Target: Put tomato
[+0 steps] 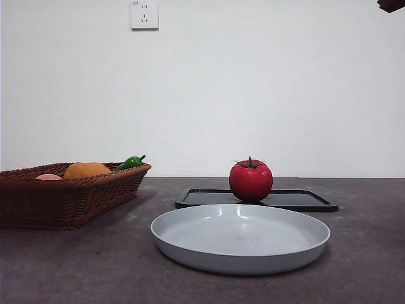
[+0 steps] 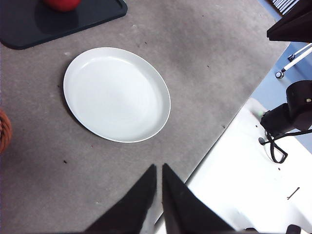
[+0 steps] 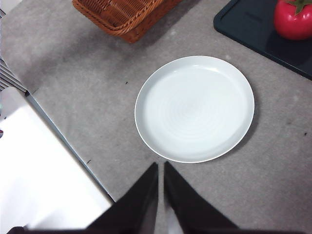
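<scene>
The glossy red tomato [image 1: 250,181] with a green calyx stands upright on a flat black tray [image 1: 304,200] behind the plate; it also shows at the frame edge as the tomato [image 2: 62,4] and the tomato [image 3: 293,18]. A pale grey plate [image 1: 240,237] lies bare in front of it, seen again as the plate [image 2: 117,94] and the plate [image 3: 195,108]. My left gripper [image 2: 159,168] and my right gripper [image 3: 161,165] both hang high over the table's near edge, shut and holding nothing, well away from the tomato.
A brown wicker basket [image 1: 63,196] at the left holds an orange fruit [image 1: 87,169], a small green pepper [image 1: 130,163] and a pinkish fruit [image 1: 49,177]. A black arm tip [image 1: 391,5] shows at the top right corner. A wall stands behind the table.
</scene>
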`<state>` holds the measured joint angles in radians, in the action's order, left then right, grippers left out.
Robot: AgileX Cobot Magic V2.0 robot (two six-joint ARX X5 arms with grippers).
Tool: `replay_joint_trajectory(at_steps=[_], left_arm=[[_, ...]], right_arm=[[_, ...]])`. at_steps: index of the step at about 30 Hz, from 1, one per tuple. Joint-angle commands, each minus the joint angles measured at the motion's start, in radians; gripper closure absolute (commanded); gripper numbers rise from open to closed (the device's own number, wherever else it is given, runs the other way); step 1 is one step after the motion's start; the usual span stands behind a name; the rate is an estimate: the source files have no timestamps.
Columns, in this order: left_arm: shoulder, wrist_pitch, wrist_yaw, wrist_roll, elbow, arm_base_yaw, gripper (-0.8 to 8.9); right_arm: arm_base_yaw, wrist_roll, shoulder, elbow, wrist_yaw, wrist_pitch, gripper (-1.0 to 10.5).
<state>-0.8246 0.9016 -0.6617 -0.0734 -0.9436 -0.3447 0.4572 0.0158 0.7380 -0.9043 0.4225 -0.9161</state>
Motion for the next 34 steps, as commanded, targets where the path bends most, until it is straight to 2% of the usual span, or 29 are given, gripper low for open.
replay_joint_trajectory(at_steps=[1,3,9,13,16,19,22,29,34], left_arm=[[0.023,-0.035,0.029,-0.070,-0.016,0.015,7.98],[0.055,-0.100,0.074,-0.098,-0.014,0.047,7.98],[0.202,-0.498,0.129,-0.102,0.040,0.214,7.98],[0.311,-0.732,0.315,-0.101,0.164,0.288,7.98],[0.398,-0.844,0.446,-0.097,0.294,0.322,7.98],[0.485,-0.888,0.542,-0.096,0.428,0.338,7.98],[0.560,-0.890,0.597,-0.093,0.546,0.340,7.98],[0.695,-0.890,0.614,-0.063,0.764,0.340,7.98],[0.752,-0.862,0.614,-0.048,0.848,0.340,7.98]], right_arm=[[0.005,0.010,0.004,-0.008,0.000,0.007,9.4],[0.005,0.010,0.004,-0.008,0.000,0.007,9.4],[0.005,0.010,0.004,-0.008,0.000,0.007,9.4],[0.005,0.010,0.004,-0.008,0.000,0.007,9.4],[0.005,0.009,0.004,-0.008,0.000,0.007,9.4],[0.005,0.010,0.004,-0.008,0.000,0.006,9.4],[0.005,0.010,0.004,-0.008,0.000,0.007,9.4],[0.005,0.010,0.004,-0.008,0.000,0.006,9.4],[0.005,0.010,0.004,-0.008,0.000,0.007,9.4]])
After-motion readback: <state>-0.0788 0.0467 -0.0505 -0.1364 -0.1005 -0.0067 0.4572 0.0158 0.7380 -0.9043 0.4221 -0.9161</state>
